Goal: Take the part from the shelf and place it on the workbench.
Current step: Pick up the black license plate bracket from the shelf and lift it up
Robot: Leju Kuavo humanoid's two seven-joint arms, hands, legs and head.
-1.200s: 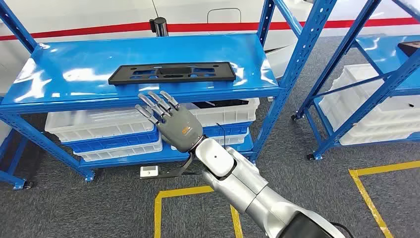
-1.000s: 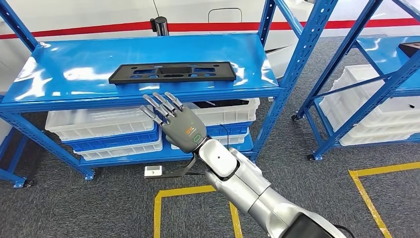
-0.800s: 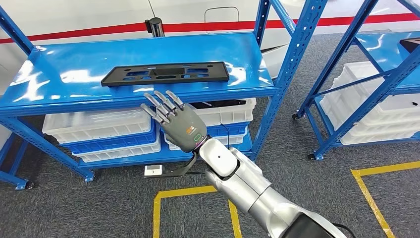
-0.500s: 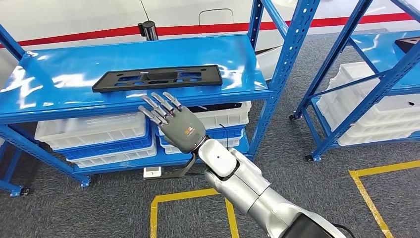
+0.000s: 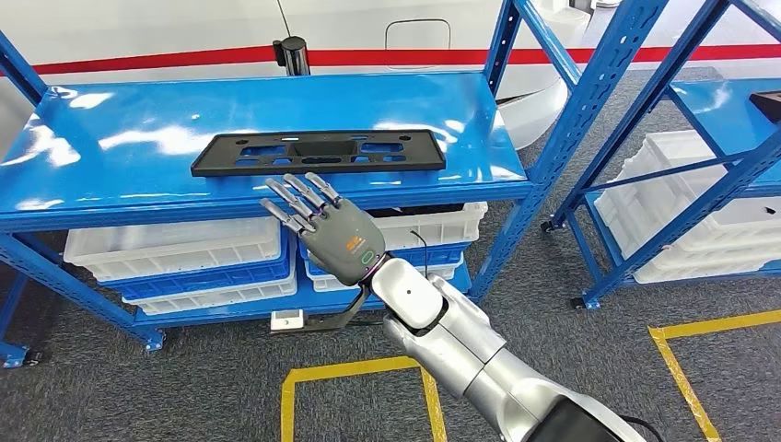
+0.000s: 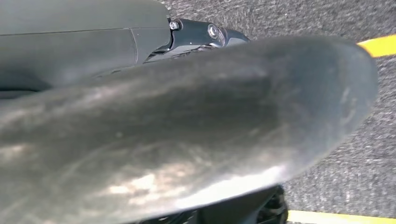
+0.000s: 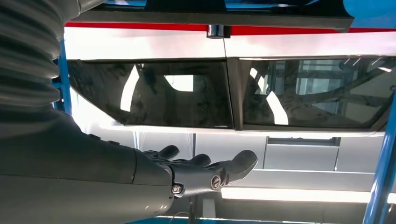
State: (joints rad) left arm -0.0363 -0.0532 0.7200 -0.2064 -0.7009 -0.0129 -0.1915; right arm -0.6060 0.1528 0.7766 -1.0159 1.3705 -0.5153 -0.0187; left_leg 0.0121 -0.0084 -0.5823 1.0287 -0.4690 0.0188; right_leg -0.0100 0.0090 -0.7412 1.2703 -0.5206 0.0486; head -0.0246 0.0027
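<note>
Head view: part [image 5: 318, 153], a flat black plate, lies on the blue shelf [image 5: 110, 175] near its front edge, long axis parallel to that edge. We log the right hand [image 5: 327, 230] above shelf level and just in front of the same edge, fingers spread and straight, holding nothing, fingertips aimed up and forward. We judge the coming reach runs forward over the front edge, and that this hand is the one placed to make it.

Left wrist view: left hand [image 6: 187, 130], a blurred grey mass over carpet; we cannot tell whether it is open or closed.

Right wrist view: right hand's fingers [image 7: 233, 165] extended and apart, nothing between them.
</note>
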